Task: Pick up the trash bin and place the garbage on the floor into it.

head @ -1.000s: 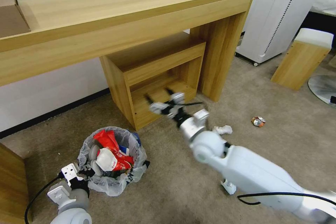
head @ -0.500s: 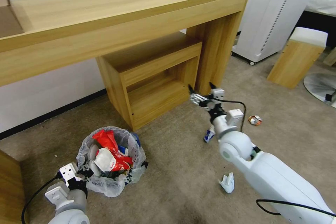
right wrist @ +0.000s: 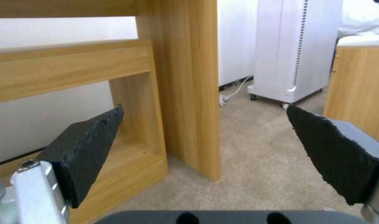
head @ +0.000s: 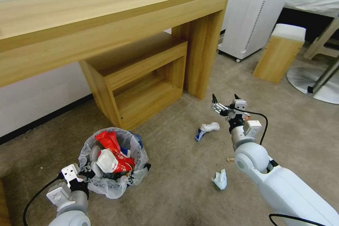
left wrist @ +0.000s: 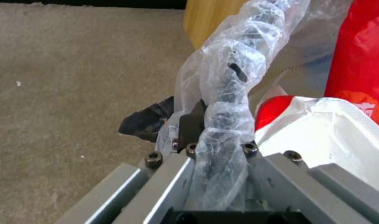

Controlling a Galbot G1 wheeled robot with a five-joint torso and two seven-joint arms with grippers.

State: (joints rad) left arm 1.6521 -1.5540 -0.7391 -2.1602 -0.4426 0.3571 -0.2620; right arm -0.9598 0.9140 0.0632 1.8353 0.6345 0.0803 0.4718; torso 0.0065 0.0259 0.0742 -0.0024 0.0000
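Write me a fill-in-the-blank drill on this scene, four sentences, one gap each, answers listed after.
1. The left gripper is shut on the bagged rim of the ____.
2. The right gripper hangs above the floor with its jaws ____.
3. The topmost litter inside the trash bin is a wrapper coloured ____.
4. A crumpled white tissue lies on the floor beside a ____-and-white carton.

Missing words: trash bin; open; red; blue

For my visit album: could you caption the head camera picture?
Left gripper clamps the trash bin rim; open right gripper hangs above carpet litter.
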